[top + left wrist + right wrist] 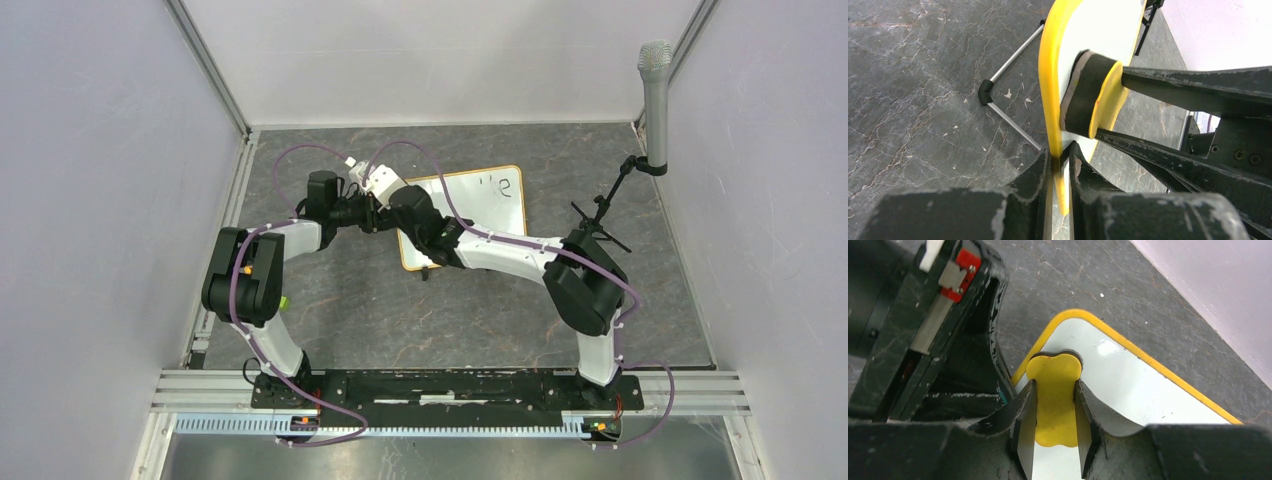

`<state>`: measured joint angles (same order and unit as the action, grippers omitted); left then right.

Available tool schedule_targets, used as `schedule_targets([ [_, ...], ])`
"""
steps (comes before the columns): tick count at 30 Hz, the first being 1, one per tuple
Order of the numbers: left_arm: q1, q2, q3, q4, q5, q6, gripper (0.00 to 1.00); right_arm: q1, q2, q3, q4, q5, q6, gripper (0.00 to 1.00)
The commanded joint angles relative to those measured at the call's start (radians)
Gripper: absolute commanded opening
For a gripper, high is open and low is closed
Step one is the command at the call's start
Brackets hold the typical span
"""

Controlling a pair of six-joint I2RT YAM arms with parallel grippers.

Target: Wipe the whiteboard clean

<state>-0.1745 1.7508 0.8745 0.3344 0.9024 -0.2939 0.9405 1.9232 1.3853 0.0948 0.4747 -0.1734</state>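
No text, brand or number can be read in any view. A few dark marker strokes [500, 186] are seen on the whiteboard [478, 208] near its far right corner in the top view, but they are too small to be made out as letters or digits.

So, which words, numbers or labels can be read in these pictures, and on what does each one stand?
None can be read.
The whiteboard carries a few dark pen strokes near its far right corner in the top view, too small to read.
The yellow eraser shows no print.
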Motion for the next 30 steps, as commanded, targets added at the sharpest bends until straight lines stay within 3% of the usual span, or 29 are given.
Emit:
schedule_targets([
  [1,-0.018,0.012,-0.008,-0.048,-0.117,0.111,0.03,-0.008,0.043,0.079,0.052,0.125,0.042,0.36],
  [12,-0.018,0.02,0.002,-0.06,-0.12,0.108,0.02,-0.056,0.021,0.064,0.052,0.186,0.071,0.37],
  [30,-0.019,0.03,0.018,-0.084,-0.155,0.104,0.02,-0.341,-0.257,-0.352,0.199,0.067,0.04,0.38],
])
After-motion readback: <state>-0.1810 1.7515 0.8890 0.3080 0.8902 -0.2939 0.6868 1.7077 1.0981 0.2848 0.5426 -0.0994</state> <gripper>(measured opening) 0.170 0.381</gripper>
